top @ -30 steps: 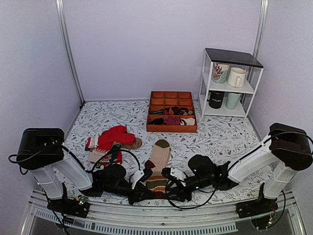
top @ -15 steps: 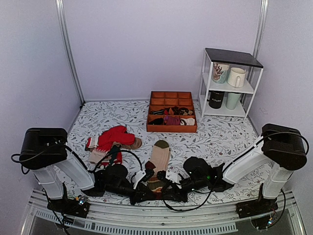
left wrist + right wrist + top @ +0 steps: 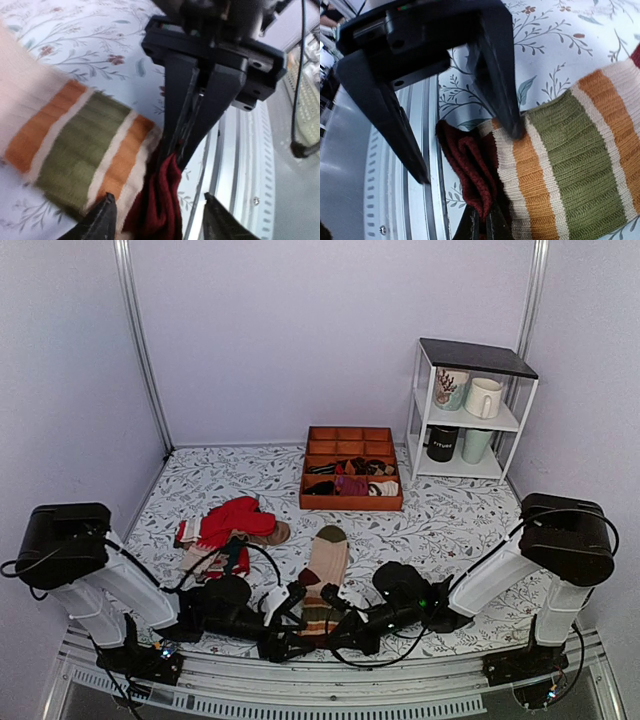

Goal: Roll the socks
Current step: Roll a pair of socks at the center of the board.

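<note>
**A:** Where do we have the long beige ribbed socks with the olive toe, striped band and dark maroon cuff?

**B:** They lie flat in front of the orange-brown wooden compartment tray. The toe points toward it and the cuff lies farthest from it, where both our arms can reach.

**A:** And our grippers?

**B:** Our right gripper is clamped tight on the bunched maroon cuff. We judge that is so the roll starts from that end. Our left gripper has its jaws apart and grips nothing. One finger rests on the stripes and the other stands outside the cuff, probably ready to steady the fold.

**A:** What do we count?

**B:** We count one striped pair, judging by the layered cuff. One heap of bright red socks lies left of the tray and nearer to us. Four mugs sit on the white wire shelf right of the tray. The small bundles inside the tray are too small for us to count.
</note>
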`<state>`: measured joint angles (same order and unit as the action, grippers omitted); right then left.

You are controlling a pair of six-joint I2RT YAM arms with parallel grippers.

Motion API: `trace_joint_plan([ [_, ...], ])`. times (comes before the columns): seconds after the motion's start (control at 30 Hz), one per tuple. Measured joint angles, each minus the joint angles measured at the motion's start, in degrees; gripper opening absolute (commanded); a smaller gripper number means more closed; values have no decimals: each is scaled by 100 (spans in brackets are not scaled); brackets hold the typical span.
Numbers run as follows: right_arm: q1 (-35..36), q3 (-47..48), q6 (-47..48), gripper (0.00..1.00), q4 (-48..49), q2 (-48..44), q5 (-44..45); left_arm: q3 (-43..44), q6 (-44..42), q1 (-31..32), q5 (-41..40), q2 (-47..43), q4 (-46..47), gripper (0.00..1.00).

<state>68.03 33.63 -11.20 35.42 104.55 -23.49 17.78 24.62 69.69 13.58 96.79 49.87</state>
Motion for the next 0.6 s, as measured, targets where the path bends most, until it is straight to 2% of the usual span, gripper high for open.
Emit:
trace_joint_plan([
  [0.07, -125, 0, -319, 0, 127, 103, -243, -166, -175, 48, -280, -439, -299, 91],
  [0.13, -273, 2, -649, 0, 243, 214, -555, -319, -356, 105, -634, -916, -614, 88],
  [0.33, -671, 66, -1803, 0, 452, 518, -1421, -433, -1099, 632, -1381, -1790, -999, 69],
  [0.37, -723, 81, -1965, 0, 470, 551, -1517, -433, -1202, 713, -1460, -1799, -1012, 57],
  [0.4, -767, 114, -2162, 0, 463, 570, -1600, -428, -1290, 769, -1508, -1781, -1023, 51],
  [0.43, -809, 138, -2330, 0, 435, 584, -1650, -415, -1392, 844, -1574, -1729, -1029, 49],
  [0.6, -909, 247, -2898, 0, 181, 601, -1816, -208, -1937, 1172, -1622, -1115, -984, 63],
])
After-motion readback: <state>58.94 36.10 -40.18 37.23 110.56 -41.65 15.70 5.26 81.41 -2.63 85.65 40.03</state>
